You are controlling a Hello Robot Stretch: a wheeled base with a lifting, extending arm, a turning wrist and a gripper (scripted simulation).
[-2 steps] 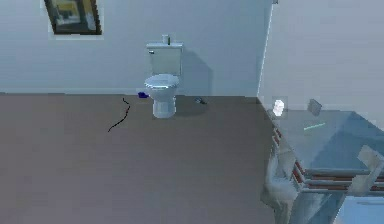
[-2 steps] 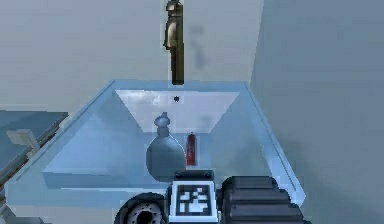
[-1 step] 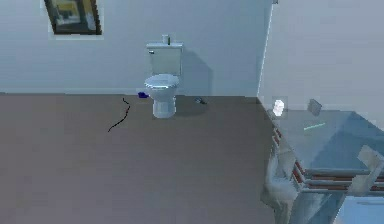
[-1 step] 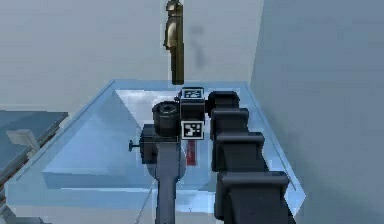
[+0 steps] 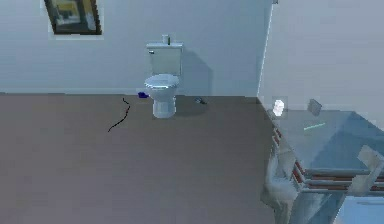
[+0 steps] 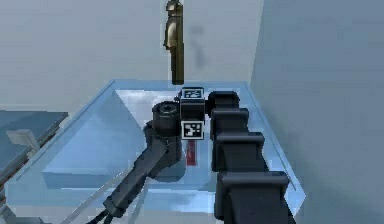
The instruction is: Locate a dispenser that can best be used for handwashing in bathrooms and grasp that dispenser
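Probably your dispenser is the small red thing (image 6: 190, 151) in the pale tub (image 6: 105, 115).
It lies just right of the fingers (image 6: 140, 176) in the arm side view, its long axis running roughly up and down. You cannot tell the fingers' spread or whether they hold anything; the tall olive shape (image 6: 176, 40) on the far rim is another candidate.

The arm (image 6: 240, 160) hides most of a reddish thing (image 6: 192, 152) in the basin (image 6: 110, 110); the top edge cuts the wall picture (image 5: 75, 15)
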